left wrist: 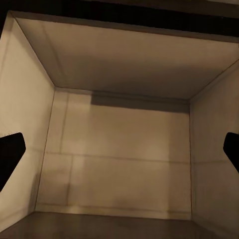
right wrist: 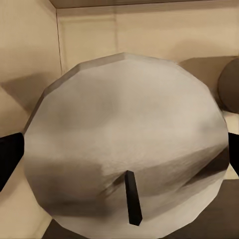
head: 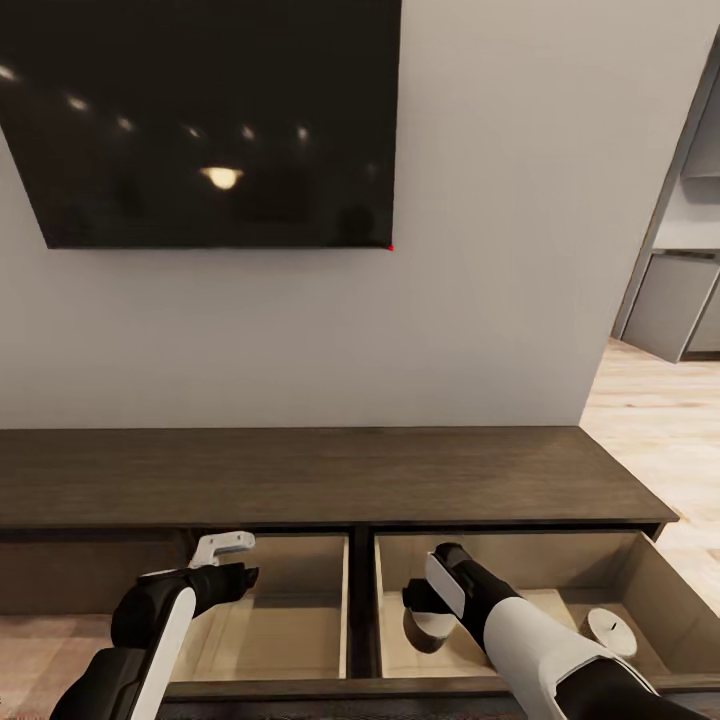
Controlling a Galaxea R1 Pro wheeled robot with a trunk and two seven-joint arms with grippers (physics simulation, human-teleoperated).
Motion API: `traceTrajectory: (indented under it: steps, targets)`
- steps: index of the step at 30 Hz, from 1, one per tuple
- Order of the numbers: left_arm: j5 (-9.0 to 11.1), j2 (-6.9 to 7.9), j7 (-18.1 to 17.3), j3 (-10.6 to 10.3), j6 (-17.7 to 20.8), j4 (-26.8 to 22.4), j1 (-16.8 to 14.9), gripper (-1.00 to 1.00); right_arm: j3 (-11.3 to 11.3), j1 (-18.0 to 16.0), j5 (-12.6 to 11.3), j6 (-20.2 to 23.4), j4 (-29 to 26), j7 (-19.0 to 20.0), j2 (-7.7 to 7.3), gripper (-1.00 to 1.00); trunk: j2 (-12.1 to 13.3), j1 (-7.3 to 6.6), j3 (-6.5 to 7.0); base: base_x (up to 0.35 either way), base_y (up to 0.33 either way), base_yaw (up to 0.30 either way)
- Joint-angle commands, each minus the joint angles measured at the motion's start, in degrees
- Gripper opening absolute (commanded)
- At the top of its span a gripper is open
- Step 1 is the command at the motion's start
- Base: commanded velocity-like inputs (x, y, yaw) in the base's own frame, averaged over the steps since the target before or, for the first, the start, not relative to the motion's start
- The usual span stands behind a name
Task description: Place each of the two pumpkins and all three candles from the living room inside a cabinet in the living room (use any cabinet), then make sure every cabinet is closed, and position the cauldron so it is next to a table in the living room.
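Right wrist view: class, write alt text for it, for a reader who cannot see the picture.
A squat white candle with a short dark wick sits close up between the right gripper's two dark fingertips, inside a pale beige drawer. The rounded edge of another object shows at one side.

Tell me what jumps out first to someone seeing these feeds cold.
The long dark cabinet stands with two drawers pulled open under a big black wall screen. The right end effector holds a white candle low inside the right drawer, where another candle already lies near its right wall. The left end effector hangs open over the bare left drawer.
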Motion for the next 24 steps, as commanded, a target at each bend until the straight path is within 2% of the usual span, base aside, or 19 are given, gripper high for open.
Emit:
traceTrajectory:
  steps: [1, 5, 11, 15, 19, 24]
  targets:
    - [0.62, -0.04, 0.50, 0.06, 0.22, -0.05, 0.01, 1.00, 0.40, -0.04, -0.56, 0.10, -0.10, -0.43, -0.06, -1.00, -0.05, 0.01, -0.29, 0.000, 0.000, 0.000]
    - [0.62, -0.05, 0.50, 0.06, 0.22, -0.05, 0.06, 1.00, 0.40, -0.04, -0.51, -0.03, -0.10, -0.38, -0.10, -1.00, -0.10, 0.11, -1.17, 0.000, 0.000, 0.000]
    - [0.62, -0.05, 0.50, 0.06, 0.22, -0.04, 0.12, 1.00, 0.39, -0.04, -0.50, -1.48, 0.02, -0.36, -0.14, -1.00, -0.10, 0.11, -1.17, 0.000, 0.000, 0.000]
    - [0.62, -0.04, 0.50, 0.06, 0.22, -0.05, 0.12, 1.00, 0.40, -0.04, -0.42, -3.49, 2.82, -0.30, -0.12, -1.00, -0.10, 0.11, -1.17, 0.000, 0.000, 0.000]
    - [0.62, -0.11, 0.50, 0.01, 0.22, -0.05, 0.12, 1.00, 0.40, -0.04, -0.38, -3.91, 3.72, -0.28, -0.07, -1.00, -0.15, 0.22, -2.06, 0.000, 0.000, 0.000]
    - [0.60, -0.20, 0.50, -0.09, 0.22, -0.05, 0.13, 1.00, 0.39, -0.04, -0.37, -4.11, 3.98, -0.23, -0.09, -1.00, -0.15, 0.22, -2.06, 0.000, 0.000, 0.000]
